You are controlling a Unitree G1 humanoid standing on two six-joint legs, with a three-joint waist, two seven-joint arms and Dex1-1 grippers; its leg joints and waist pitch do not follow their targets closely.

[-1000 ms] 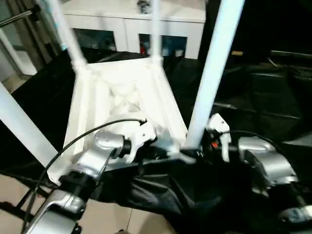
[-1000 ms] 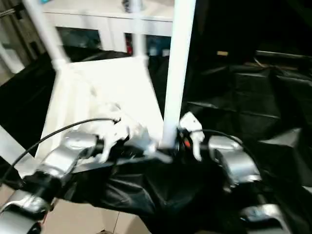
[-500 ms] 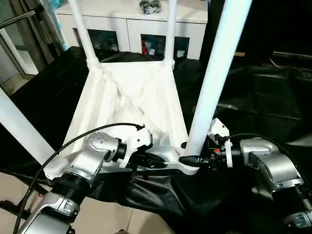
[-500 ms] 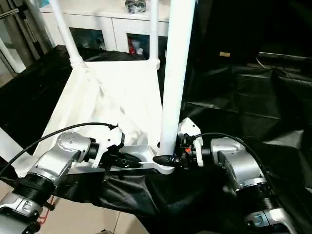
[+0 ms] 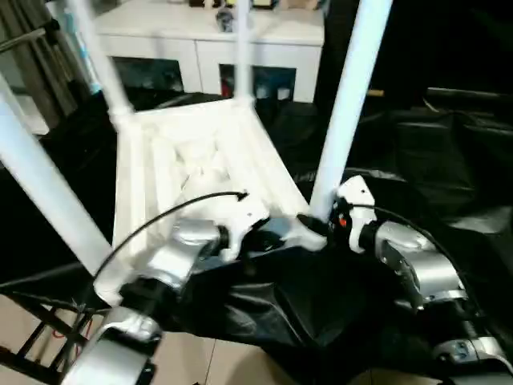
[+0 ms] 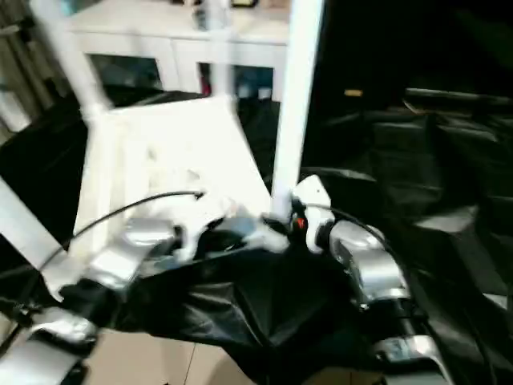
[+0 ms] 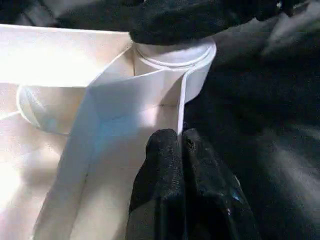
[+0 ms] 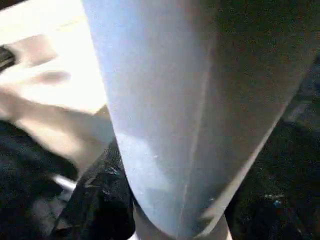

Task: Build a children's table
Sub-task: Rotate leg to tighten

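Four legs stand in the upturned tabletop (image 5: 200, 152); I pinch its rim between my left hand's fingers, steadying the near-corner leg (image 5: 345, 112) beside my right hand (image 5: 327, 218), grip unclear.

Both silver forearms reach in toward each other. Left tool (image 7: 180, 150) has its black fingers pressed together. Right tool (image 5: 321, 220) sits close by, angled inward.

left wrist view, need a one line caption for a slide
Left gripper pinching the thin rim of the upturned white tabletop, just below a corner socket holding a leg.
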